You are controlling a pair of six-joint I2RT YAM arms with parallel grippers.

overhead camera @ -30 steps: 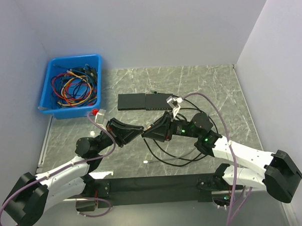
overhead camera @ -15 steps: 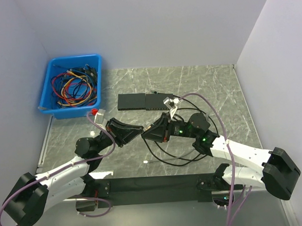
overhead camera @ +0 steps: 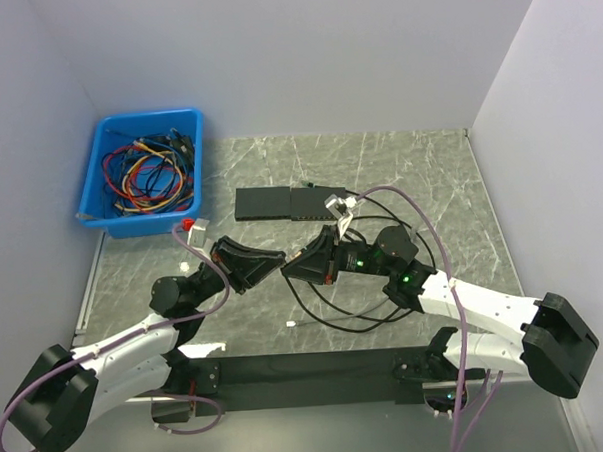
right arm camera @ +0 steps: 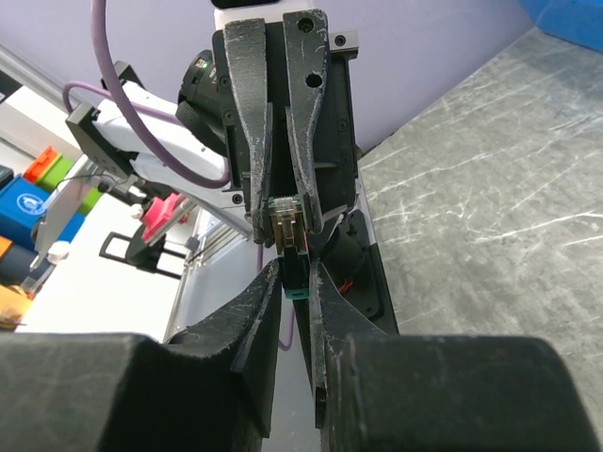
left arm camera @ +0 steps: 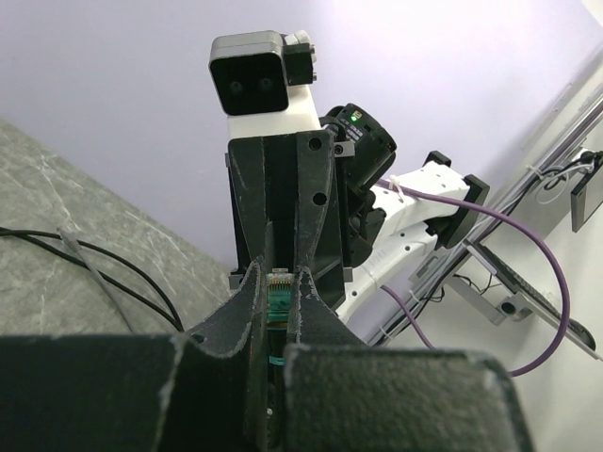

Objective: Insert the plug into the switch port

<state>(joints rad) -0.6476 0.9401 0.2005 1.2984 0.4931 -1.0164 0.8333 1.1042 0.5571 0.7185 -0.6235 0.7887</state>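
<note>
- The left gripper (left arm camera: 278, 282) is closed on the plug (right arm camera: 285, 224). Its two fingers pinch the clear connector end from either side.
- The right gripper (right arm camera: 294, 282) meets the left one tip to tip. Its jaws are narrow and flank the plug's teal boot. Whether the pads actually press on the boot cannot be told.
- The plug is held above the middle of the table (overhead camera: 430, 180), between the two facing grippers.
- The switch (overhead camera: 288, 203) is a flat black box lying on the table beyond the grippers, near the plug but apart from it. The plug is not in a port.
- A black cable (overhead camera: 331, 320) lies in loops on the table beneath the right arm.
- The blue bin (overhead camera: 198, 155) stands at the far left corner, with a tangle of coloured cables (overhead camera: 144, 178) inside.
</note>
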